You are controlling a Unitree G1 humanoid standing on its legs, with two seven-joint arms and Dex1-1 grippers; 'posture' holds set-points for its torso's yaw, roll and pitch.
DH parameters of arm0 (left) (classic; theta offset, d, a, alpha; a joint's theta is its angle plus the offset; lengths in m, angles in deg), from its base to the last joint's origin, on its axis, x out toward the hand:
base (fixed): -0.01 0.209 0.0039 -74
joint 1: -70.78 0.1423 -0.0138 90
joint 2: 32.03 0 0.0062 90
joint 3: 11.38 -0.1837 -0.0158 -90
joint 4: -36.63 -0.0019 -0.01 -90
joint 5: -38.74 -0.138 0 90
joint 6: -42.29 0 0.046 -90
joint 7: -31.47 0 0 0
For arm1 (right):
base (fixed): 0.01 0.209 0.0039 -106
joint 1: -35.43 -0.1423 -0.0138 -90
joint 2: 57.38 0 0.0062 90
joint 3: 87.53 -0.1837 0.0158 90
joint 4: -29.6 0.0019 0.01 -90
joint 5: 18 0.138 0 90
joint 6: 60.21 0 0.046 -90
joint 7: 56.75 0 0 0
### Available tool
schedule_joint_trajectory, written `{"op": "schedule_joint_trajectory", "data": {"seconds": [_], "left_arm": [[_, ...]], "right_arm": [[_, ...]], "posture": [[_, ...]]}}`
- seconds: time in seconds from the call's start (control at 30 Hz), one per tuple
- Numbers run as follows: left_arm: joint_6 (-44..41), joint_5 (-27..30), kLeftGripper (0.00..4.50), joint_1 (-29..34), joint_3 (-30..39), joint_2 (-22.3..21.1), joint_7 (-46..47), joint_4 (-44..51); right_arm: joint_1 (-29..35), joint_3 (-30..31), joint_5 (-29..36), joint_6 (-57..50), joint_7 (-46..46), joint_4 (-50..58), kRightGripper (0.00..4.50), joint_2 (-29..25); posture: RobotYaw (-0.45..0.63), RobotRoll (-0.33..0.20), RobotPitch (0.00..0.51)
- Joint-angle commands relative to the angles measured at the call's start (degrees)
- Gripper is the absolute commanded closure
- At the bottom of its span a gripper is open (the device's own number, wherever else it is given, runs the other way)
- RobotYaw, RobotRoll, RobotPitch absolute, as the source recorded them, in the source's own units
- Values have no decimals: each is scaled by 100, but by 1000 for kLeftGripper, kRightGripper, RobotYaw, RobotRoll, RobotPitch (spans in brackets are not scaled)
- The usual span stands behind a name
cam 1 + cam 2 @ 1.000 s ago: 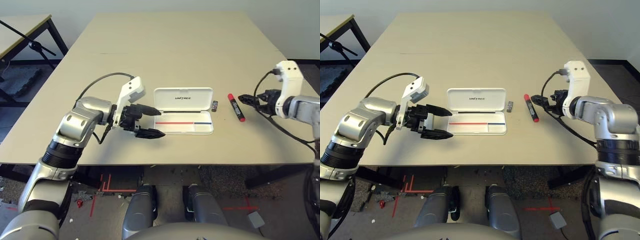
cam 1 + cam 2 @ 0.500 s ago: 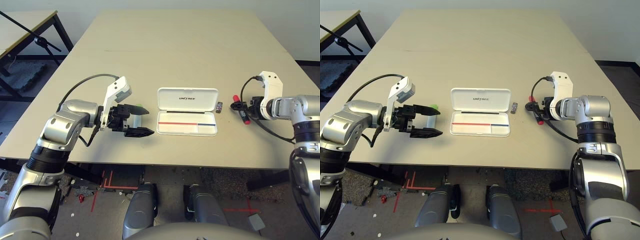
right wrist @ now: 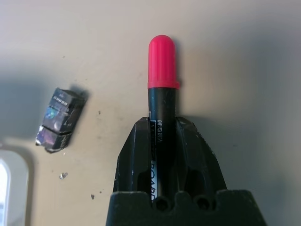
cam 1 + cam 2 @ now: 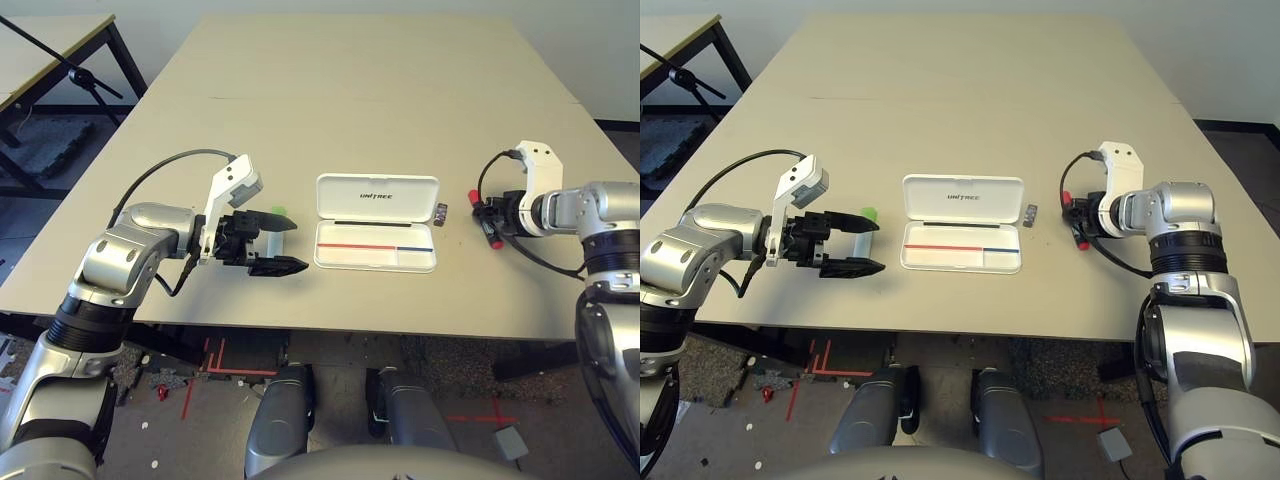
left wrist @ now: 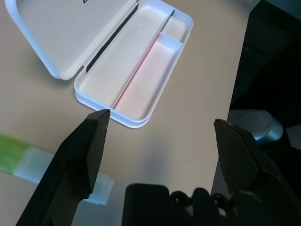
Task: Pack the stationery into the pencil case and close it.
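Observation:
The white pencil case (image 4: 376, 222) lies open in the middle of the table, lid (image 4: 378, 194) flat behind the tray. To its right lies a tiny dark block (image 4: 441, 211). Beyond that, my right gripper (image 3: 162, 136) is shut on the red marker (image 3: 162, 61) with the black label, low at the table top; its red cap sticks out past the fingers. My left gripper (image 4: 283, 244) hovers open left of the case, nothing between its fingers. The pale stick with the green end (image 5: 28, 160) lies by the far left finger (image 5: 87, 150).
The table's front edge runs close below both grippers. Wide bare tabletop (image 4: 360, 90) stretches behind the case. A second table and a black stand (image 4: 70, 75) are off to the far left. Black cables loop off both wrists.
My right gripper has reached the red marker and shut on it. My left gripper has drawn back leftward from the case, still open.

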Motion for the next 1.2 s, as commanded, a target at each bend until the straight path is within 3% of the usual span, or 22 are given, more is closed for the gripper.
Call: {"op": "schedule_joint_trajectory", "data": {"seconds": [0.03, 0.33, 0.53, 0.63, 0.87, 1.2], "left_arm": [[176, -52, 0, 22, -15, -71, -33, -263], [376, -66, 0, 94, -14, -121, -49, -546], [476, -101, 0, 60, -43, -65, -13, -697], [485, -103, 0, 47, -17, -17, 59, -717], [353, -84, 0, 157, 0, 57, 286, -677], [332, -66, 0, 224, 74, 153, 568, -495]], "right_arm": [[251, 248, 13, 13, 549, 501, 4029, -453], [1323, 1456, -191, 1387, 2952, 2433, 4029, -2408], [1664, 1701, -567, 3431, 3982, 2793, 4029, -2724], [1616, 1772, -556, 3965, 4451, 2933, 4029, -2535], [720, 2599, -1213, 3787, 4552, 3283, 4029, -1686], [-196, 3289, -2001, 3871, 4274, 2309, 4029, -180]], "posture": [[229, 0, 108], [207, 0, 103], [208, 0, 98], [215, 0, 97], [247, 0, 76], [296, 0, 56]]}}
